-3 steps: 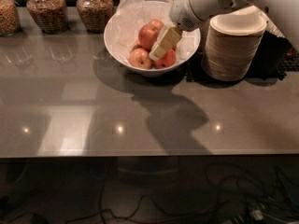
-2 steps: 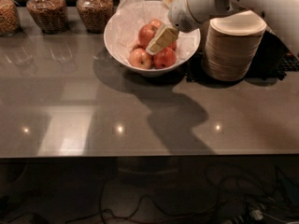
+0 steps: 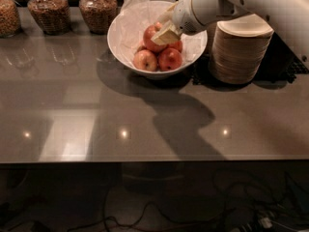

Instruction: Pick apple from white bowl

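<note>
The white bowl (image 3: 117,41) with a crinkled paper liner stands at the back middle of the grey table. Several apples lie in it. The large red-orange apple (image 3: 150,38) sits on top of the pile. My gripper (image 3: 166,32) reaches in from the upper right and lies against that apple's right side, covering part of it. Two smaller apples (image 3: 145,60) lie at the front of the bowl below it.
A stack of tan disposable bowls (image 3: 239,50) stands right next to the white bowl on its right, under my arm. Three glass jars (image 3: 46,8) of brown food line the back left edge. The grey tabletop (image 3: 145,124) stretches forward to the near edge.
My gripper has moved a little down and to the left inside the bowl, onto the large apple's side. The apples have hardly shifted.
</note>
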Controlling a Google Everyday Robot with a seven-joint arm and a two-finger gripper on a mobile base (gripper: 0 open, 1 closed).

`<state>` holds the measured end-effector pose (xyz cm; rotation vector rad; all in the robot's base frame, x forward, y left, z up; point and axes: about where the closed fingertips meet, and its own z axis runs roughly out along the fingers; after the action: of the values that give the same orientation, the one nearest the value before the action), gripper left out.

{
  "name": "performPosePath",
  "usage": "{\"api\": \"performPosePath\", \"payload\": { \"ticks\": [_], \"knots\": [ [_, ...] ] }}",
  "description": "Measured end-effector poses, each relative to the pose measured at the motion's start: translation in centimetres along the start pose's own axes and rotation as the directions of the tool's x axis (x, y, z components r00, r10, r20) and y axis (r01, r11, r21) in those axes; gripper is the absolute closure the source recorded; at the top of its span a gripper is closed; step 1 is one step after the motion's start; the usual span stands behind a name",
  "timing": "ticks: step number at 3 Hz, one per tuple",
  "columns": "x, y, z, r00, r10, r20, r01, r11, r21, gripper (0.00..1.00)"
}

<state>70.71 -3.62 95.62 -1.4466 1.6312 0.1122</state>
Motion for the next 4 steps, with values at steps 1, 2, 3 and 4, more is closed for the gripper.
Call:
{"api": "performPosePath", "payload": {
  "ticks": [1, 2, 3, 4],
  "knots": [
    [0.2, 0.0, 0.3, 1.0, 0.003, -0.001, -0.003, 1.0, -0.001, 0.38],
    [1.2, -0.2, 1.6, 1.0, 0.015, -0.004, -0.015, 0.9998, -0.011, 0.29],
    [1.8, -0.6, 2.8, 1.0, 0.019, -0.001, -0.019, 0.9997, -0.017, 0.32],
    [2.3, -0.9, 4.0, 1.0, 0.023, 0.001, -0.023, 0.9994, -0.026, 0.32]
  ]
}}
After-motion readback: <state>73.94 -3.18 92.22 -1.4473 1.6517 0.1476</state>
